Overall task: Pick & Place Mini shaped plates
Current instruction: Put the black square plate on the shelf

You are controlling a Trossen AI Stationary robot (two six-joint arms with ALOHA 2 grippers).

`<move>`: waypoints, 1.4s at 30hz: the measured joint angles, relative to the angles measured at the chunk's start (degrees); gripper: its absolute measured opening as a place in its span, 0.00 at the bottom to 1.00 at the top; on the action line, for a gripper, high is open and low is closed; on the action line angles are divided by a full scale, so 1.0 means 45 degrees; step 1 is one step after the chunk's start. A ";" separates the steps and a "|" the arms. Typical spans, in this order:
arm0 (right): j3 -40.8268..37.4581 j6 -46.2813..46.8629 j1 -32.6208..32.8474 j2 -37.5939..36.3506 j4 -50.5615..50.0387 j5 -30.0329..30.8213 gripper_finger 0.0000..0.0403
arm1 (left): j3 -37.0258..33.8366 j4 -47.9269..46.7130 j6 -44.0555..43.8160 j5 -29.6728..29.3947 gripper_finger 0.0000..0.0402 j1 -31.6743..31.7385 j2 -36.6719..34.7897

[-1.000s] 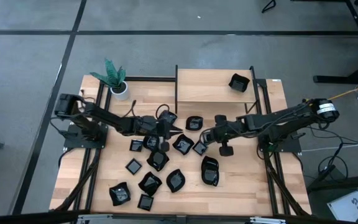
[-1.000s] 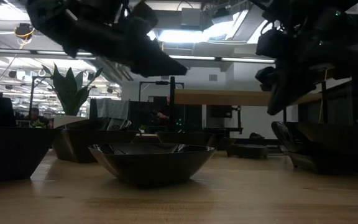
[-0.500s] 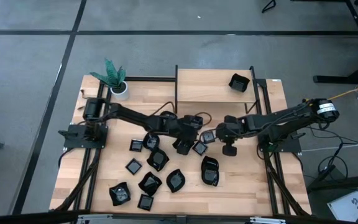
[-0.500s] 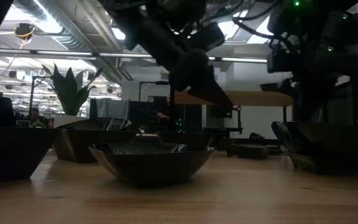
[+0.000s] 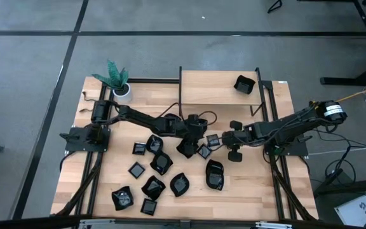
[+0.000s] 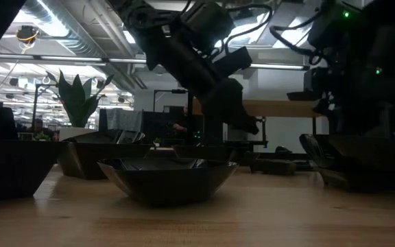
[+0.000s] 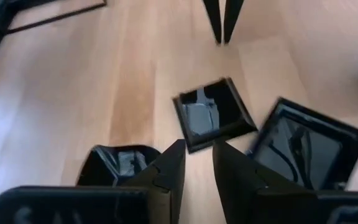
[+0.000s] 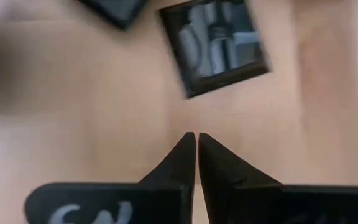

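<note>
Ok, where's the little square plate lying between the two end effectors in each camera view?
High view: small square plate, mid-table between the arms.
Low view: cannot pick it out.
Left wrist view: centre, just past the left end effector.
Right wrist view: upper middle.
Shared landmark: the right end effector, shut, pointing at it.

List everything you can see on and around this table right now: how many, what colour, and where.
mini shaped plates: about a dozen, glossy black, scattered over the table's middle and lower left in the high view
plate on the shelf: one, black, shelf's right end
plant pot: one, white with green leaves, table's upper-left corner in the high view
raised shelf: one, light wood, beside the pot
table: one, light wood
left gripper: one, dark, open, above a small square plate mid-table
right gripper: one, dark, shut, empty, just right of the left one
</note>
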 joint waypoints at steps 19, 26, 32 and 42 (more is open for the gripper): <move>-0.0747 0.1017 0.0014 0.0000 0.1453 0.0456 0.01 | 0.0465 0.0340 -0.0593 0.0464 0.01 0.0042 0.0307; -0.0752 0.1490 0.0014 -0.0005 0.1222 0.0457 0.04 | 0.2739 -0.2365 -0.0329 0.0099 0.01 -0.0126 0.1820; -0.0752 0.1447 0.0009 -0.0005 0.1471 0.0466 0.05 | 0.3257 -0.3043 -0.0395 0.0096 0.01 -0.0114 0.2215; -0.0752 0.0244 -0.0011 0.0000 0.2541 0.0713 0.04 | 0.3298 -0.3467 -0.0616 0.0125 0.00 -0.0084 0.2215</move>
